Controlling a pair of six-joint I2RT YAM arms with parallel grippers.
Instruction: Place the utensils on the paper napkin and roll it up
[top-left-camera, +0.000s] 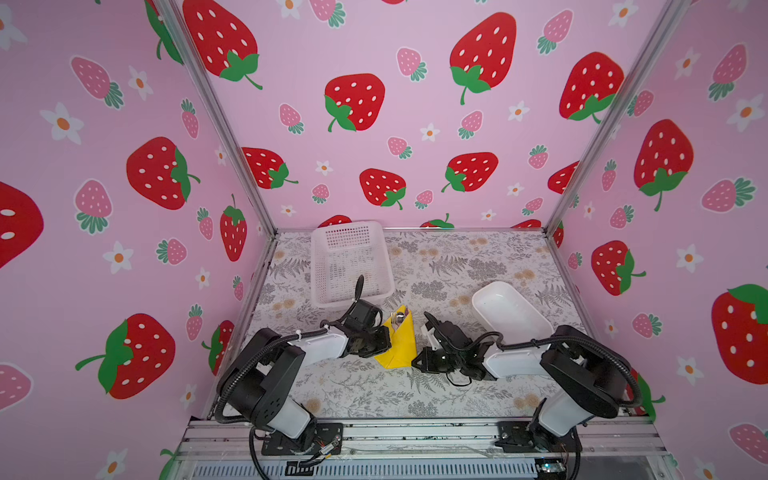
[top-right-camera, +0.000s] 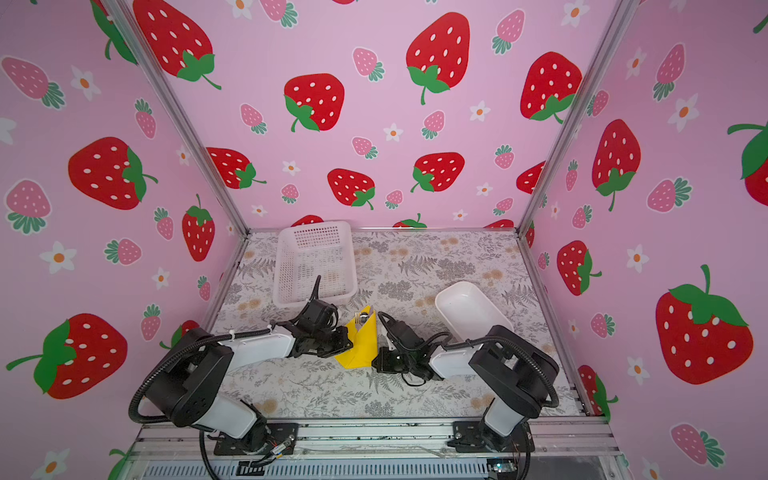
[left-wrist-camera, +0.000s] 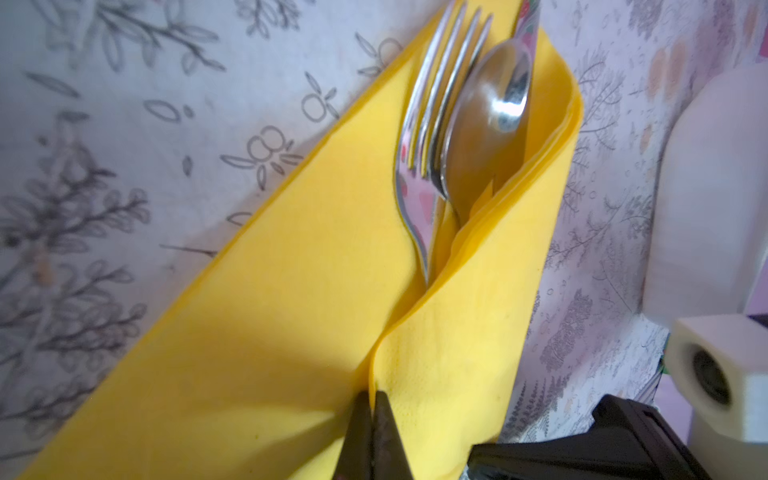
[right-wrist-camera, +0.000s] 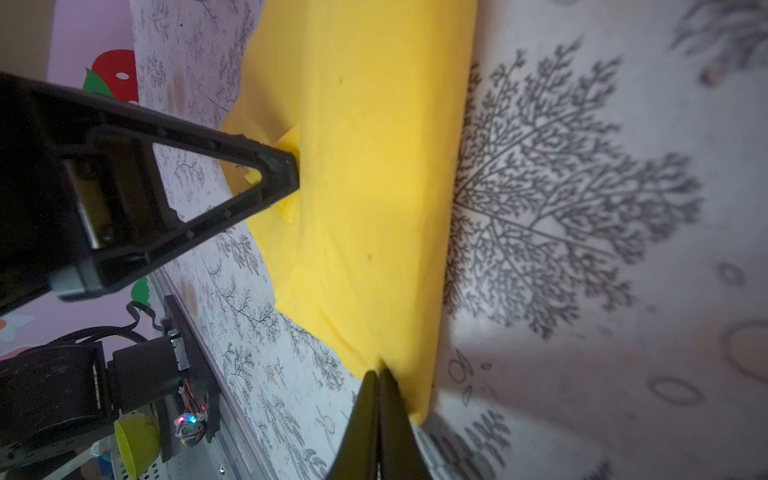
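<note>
Pinching the paper napkin (left-wrist-camera: 270, 332) from opposite sides, left gripper (left-wrist-camera: 371, 395) and right gripper (right-wrist-camera: 379, 375) clamp its folds around the utensils (left-wrist-camera: 478, 137).

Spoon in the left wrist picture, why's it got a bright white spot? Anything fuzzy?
Left wrist view: light glares off the spoon, and a shadow darkens the paper napkin by the left hand. Right wrist view: the tablecloth blurs toward the edge.

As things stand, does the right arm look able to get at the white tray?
Probably yes, but not at once. The white tray lies close beside the right arm, with nothing between them. The right gripper is shut on the paper napkin and must release it first.
</note>
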